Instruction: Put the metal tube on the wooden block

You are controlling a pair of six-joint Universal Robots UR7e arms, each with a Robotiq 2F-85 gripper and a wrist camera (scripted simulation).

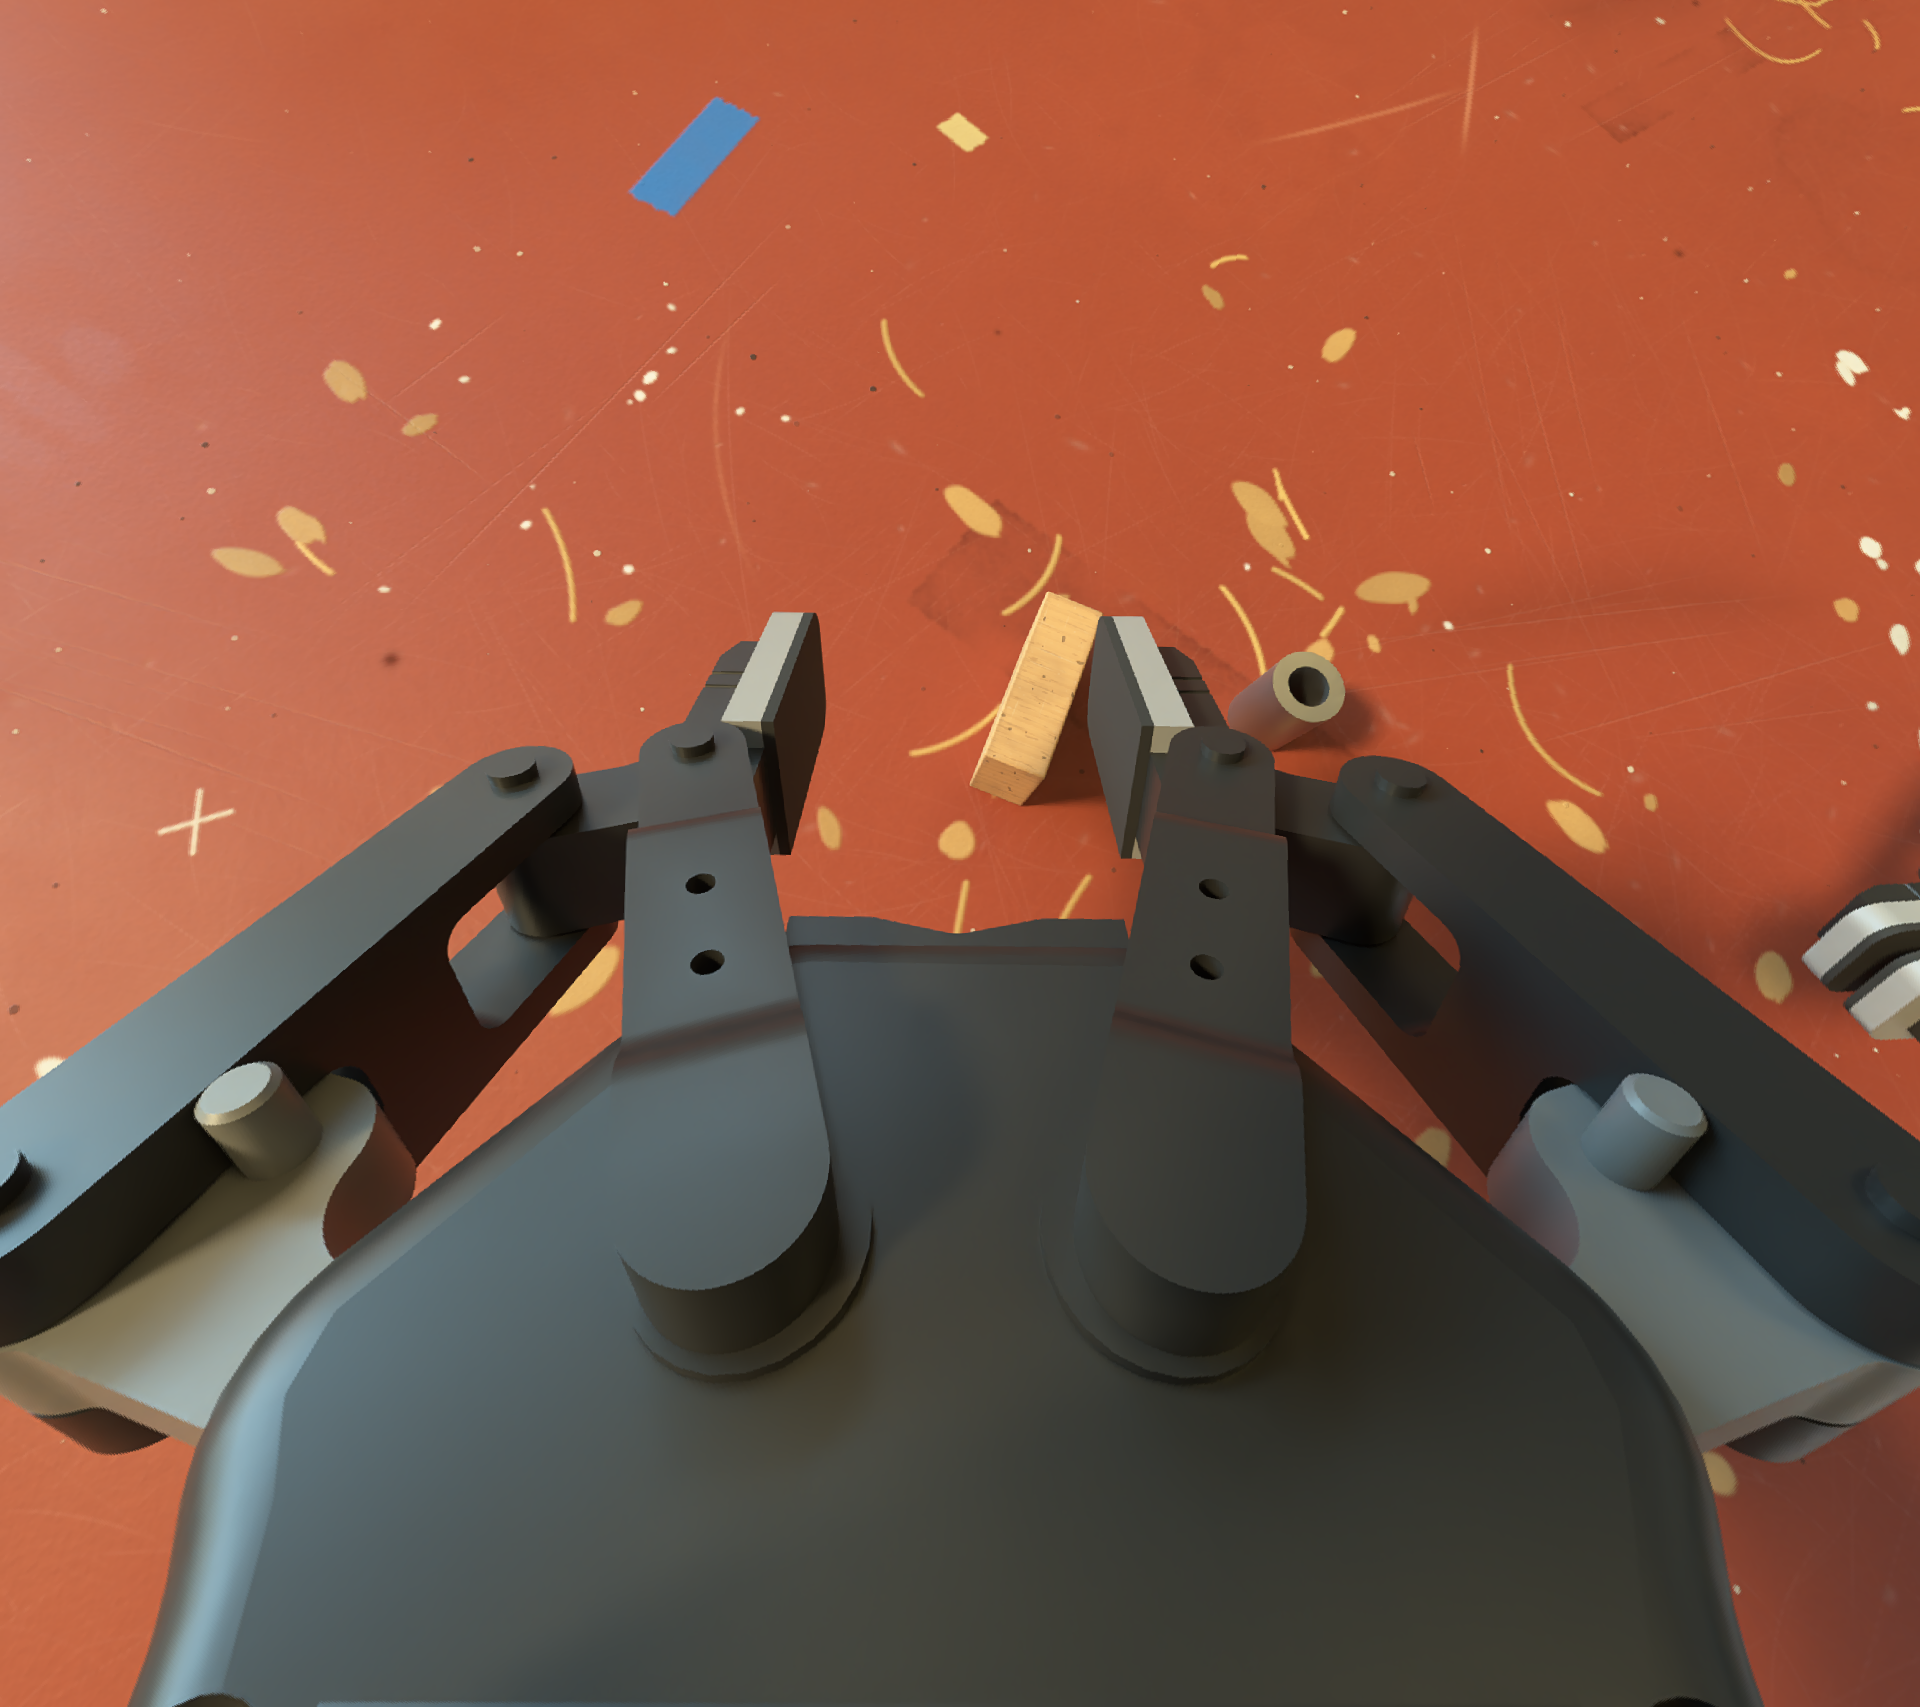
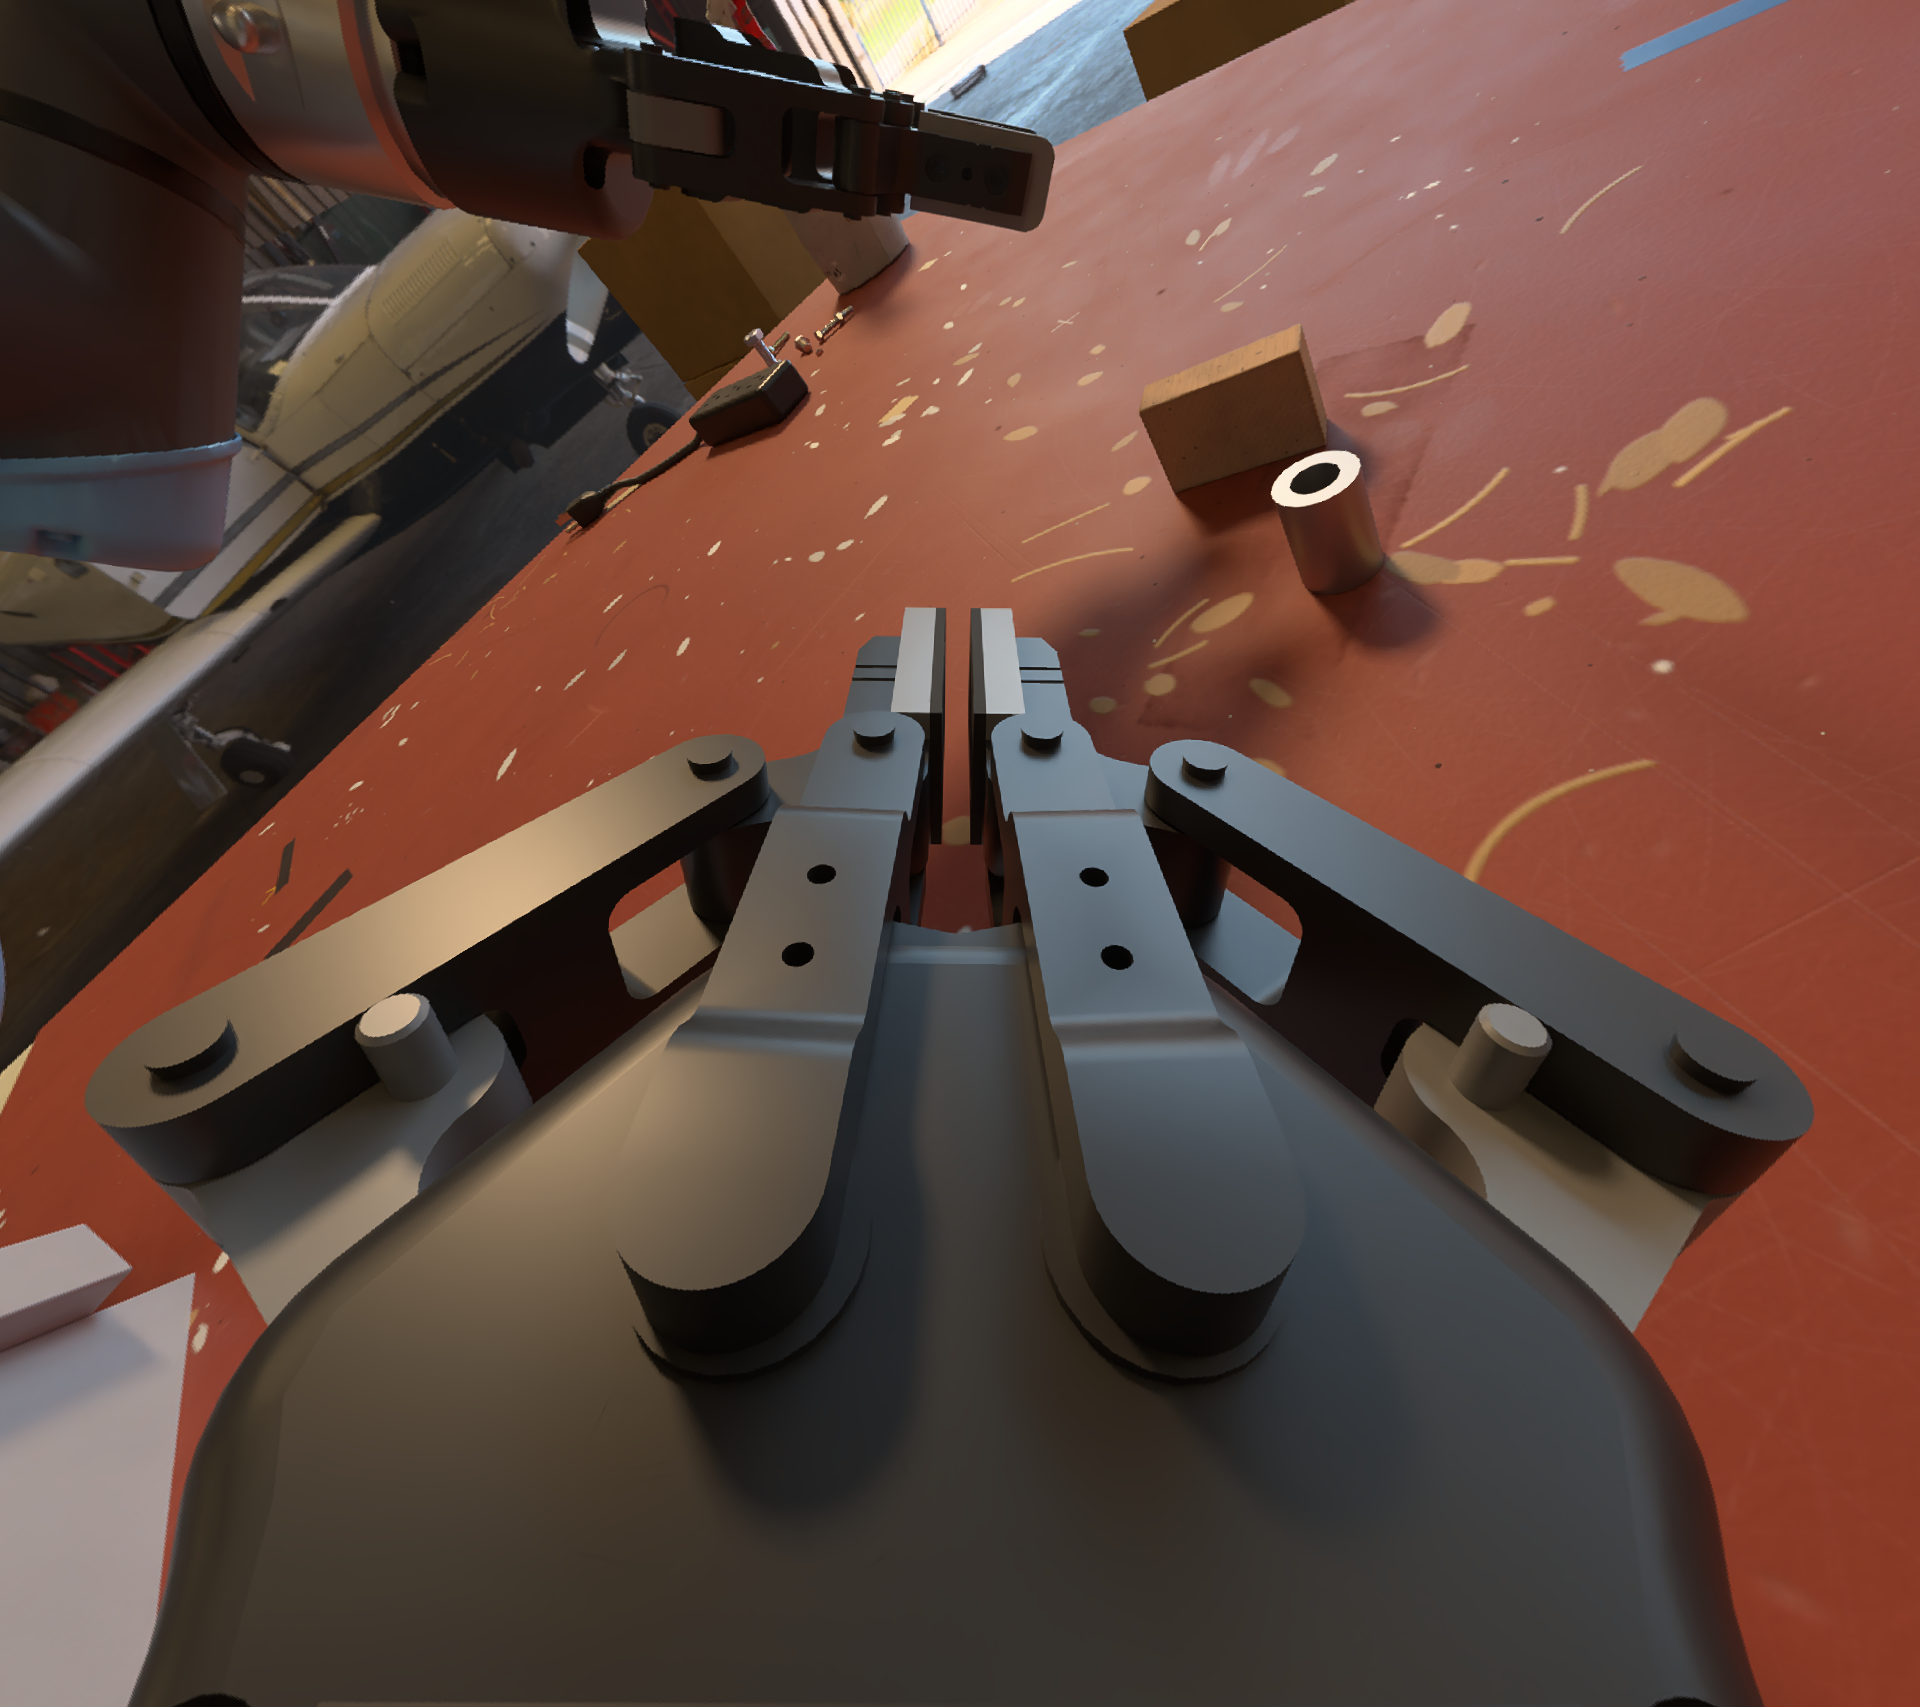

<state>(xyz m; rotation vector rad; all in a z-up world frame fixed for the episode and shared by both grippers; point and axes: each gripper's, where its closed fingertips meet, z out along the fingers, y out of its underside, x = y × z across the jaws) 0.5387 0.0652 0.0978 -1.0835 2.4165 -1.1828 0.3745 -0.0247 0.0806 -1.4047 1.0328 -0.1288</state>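
Nearest in the left wrist view, the left gripper [image 1: 956,701] hangs above the red worktable [image 1: 416,255] with its fingers spread wide and nothing between them. Just ahead of the gap between the fingertips stands the wooden block [image 1: 1034,701], and a little farther right the metal tube [image 1: 1288,696] — upright on the table, its open bore facing up, close beside the block but seemingly not touching it. The right wrist view shows the same pair from the other side: the tube [image 2: 1330,525] in front, the block [image 2: 1231,405] just behind it. The right gripper [image 2: 958,660] sits low and short of both, fingers pressed almost together on nothing.

The step in hand looks like the approach for a grasp, and the tube is not yet lined up between the open fingers. A clean pick would likely mean shifting the left gripper right until the tube sits centred, then descending without clipping the block — the gap is narrow. Closing across the tube's round wall, low enough to stop it tipping, should hold best.

Farther off lie a strip of blue tape [image 1: 694,156] and scattered wood shavings [image 1: 971,509].
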